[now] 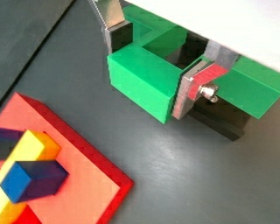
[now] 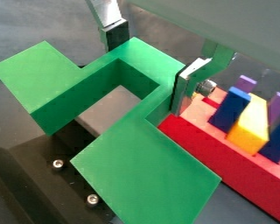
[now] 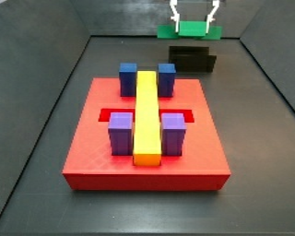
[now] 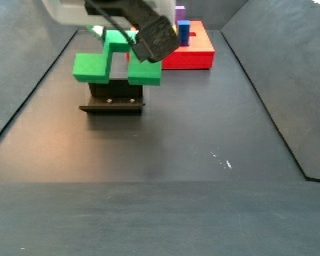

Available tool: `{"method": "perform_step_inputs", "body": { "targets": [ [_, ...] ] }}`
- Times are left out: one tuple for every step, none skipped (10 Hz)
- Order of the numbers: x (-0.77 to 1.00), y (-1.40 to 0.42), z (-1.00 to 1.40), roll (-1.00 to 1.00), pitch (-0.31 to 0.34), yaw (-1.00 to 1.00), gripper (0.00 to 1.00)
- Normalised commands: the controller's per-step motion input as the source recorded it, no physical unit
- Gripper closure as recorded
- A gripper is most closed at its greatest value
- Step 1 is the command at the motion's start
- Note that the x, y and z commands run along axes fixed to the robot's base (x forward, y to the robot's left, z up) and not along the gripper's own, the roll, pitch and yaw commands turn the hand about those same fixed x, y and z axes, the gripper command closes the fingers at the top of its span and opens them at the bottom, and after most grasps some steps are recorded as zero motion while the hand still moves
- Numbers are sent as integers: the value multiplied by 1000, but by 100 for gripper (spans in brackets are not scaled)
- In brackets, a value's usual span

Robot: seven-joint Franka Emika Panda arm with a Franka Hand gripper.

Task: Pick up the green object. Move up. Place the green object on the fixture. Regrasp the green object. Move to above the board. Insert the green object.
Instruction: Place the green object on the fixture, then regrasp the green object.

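No legible text, label, brand, number or sign appears in any view. The green object (image 4: 116, 62), the claw (image 1: 157, 59) closed on it above the fixture (image 3: 191, 59), and the board (image 3: 144, 138) all show plain, unmarked surfaces.

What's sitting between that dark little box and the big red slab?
Nothing: in a side view the stretch of grey floor between the fixture and the board is bare. The tool holds the green object just above the fixture.

floor (image 4: 190, 150): dark grey, matte | walls (image 3: 40, 111): dark, sloped panels
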Motion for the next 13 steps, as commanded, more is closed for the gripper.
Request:
{"method": "perform_step_inputs", "body": {
  "targets": [
    [1000,0,-406,0,129,106,100],
    [986,0,-474,0,140,114,100],
    [937,0,-471,0,123,103,100],
    [937,20,-411,26,146,103,100],
    [966,23,-357,9,137,91,100],
    [863,34,-234,0,166,69,100],
    [294,23,-37,0,149,31,100],
    [40,31,0,-40,0,0,100],
    [0,0,0,-6,0,0,100],
    [0,0,0,0,0,0,100],
    [0,0,0,0,0,0,0],
    [6,0,0,14,0,0,0],
    [20,0,43,14,0,0,0]
  ]
}}
